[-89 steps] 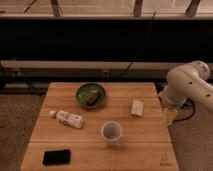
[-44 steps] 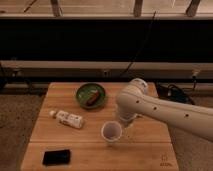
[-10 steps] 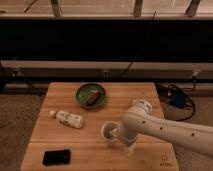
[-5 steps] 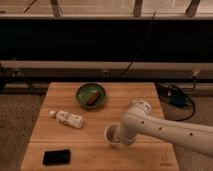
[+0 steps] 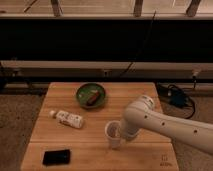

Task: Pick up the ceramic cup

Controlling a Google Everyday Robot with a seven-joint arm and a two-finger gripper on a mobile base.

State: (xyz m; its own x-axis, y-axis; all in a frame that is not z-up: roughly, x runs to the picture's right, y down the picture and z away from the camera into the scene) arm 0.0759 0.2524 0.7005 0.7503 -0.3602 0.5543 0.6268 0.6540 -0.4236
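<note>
Setting: wooden desk (image 5: 140, 95) on a speckled floor, dark window wall behind
Ceramic cup (image 5: 113, 134): you find it upright near the front middle of the desk, right of the white bottle (image 5: 67, 118) and below the green bowl (image 5: 91, 94)
Other items: a black flat object (image 5: 56, 157) lies at the front left corner, well apart from the cup
Gripper (image 5: 121, 136): it sits at the cup's right side, touching or just beside the wall; the fingers have just closed, likely pinching the cup wall
Arm pose: the white arm (image 5: 160, 125) enters from the lower right, runs leftward low over the desk, and bends down at the wrist onto the cup
Step in hand: you are likely seating the grasp on the cup
Doing it well: confirm the rim or wall is truly between the fingers before lifting, squeeze gently because glazed ceramic slips, then rise straight up so the cup does not tip toward the bottle
</note>
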